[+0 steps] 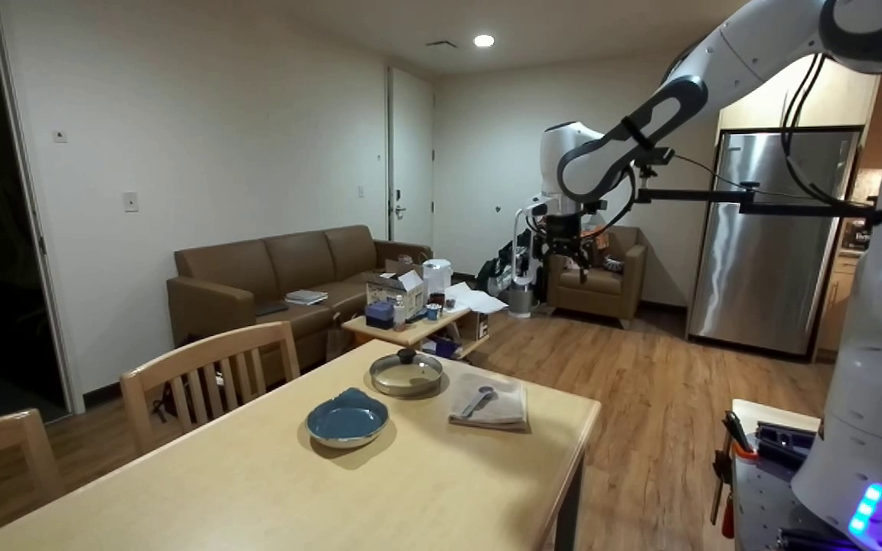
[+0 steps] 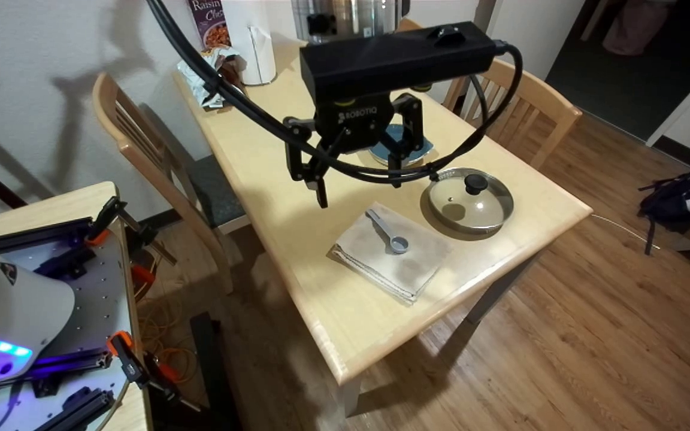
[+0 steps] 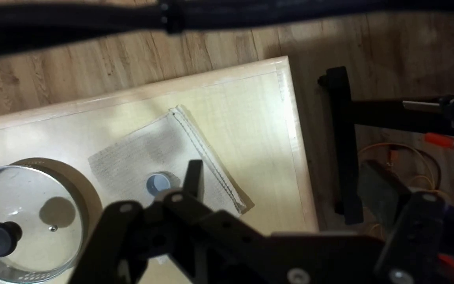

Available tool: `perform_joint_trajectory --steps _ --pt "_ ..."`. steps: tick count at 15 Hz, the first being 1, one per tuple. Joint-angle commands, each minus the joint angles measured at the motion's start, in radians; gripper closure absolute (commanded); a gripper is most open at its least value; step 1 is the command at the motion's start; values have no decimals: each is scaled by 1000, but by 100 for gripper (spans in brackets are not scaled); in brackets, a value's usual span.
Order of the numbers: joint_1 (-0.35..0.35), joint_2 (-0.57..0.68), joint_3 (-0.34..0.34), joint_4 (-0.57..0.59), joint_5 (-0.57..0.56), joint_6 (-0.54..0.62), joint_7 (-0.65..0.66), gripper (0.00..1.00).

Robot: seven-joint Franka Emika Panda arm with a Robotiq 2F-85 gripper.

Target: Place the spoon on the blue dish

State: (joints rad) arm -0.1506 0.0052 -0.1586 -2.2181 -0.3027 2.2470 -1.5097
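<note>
Grey and slender, the spoon [image 2: 384, 227] lies on a folded, woven napkin [image 2: 388, 264] with a stitched hem, near the end edge of the counter [image 2: 309, 257], the spoon's round bowl toward that edge. Just beside the napkin I see a glass lid [image 2: 468, 205] with a metal rim and black knob; farther from the end edge sits the round, shallow blue dish [image 1: 347, 420], pale outside. My fingers [image 2: 320, 193] stand spread wide, well above the counter.
</note>
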Motion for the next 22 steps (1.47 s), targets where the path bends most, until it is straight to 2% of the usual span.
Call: perform_joint_trajectory --steps 1,3,5,6,7,9,10,12,17,21,22 --pt "-8 86 -2 26 10 181 -73 0" --pt "-25 206 5 90 111 287 -204 0" --pt "-53 321 46 162 233 315 -347 0" --pt "-98 382 106 211 295 292 -420 0" --pt "-107 444 114 273 345 249 -490 0" --pt "-163 559 175 394 398 168 -602 0" --pt "-180 610 196 451 410 120 -639 0" --pt "-182 697 195 566 380 13 -663 0" --pt "-197 832 210 790 379 -252 -784 0" --pt "-174 902 182 932 322 -413 -878 0" --pt "-161 913 165 954 307 -411 -857 0"
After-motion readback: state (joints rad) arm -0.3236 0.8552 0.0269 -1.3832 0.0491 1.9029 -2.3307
